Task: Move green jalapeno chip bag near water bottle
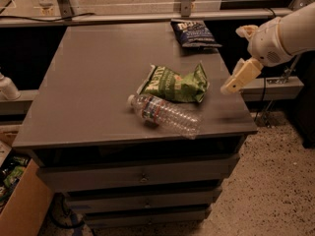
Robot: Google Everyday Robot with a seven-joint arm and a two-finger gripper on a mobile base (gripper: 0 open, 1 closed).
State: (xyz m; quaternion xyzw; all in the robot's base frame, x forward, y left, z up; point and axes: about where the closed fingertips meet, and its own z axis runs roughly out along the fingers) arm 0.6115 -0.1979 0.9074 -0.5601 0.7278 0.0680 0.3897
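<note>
The green jalapeno chip bag (pixel 175 83) lies flat on the grey table (pixel 93 77), right of the middle. The water bottle (pixel 165 114) lies on its side just in front of the bag, touching or almost touching it, cap pointing left. My gripper (pixel 231 85) hangs off the white arm at the table's right edge, to the right of the bag and apart from it. It holds nothing.
A dark blue chip bag (pixel 193 33) lies at the table's back right. Drawers (pixel 142 173) sit under the tabletop. A cardboard box (pixel 19 200) stands on the floor at the lower left. A metal rail (pixel 123 17) runs behind the table.
</note>
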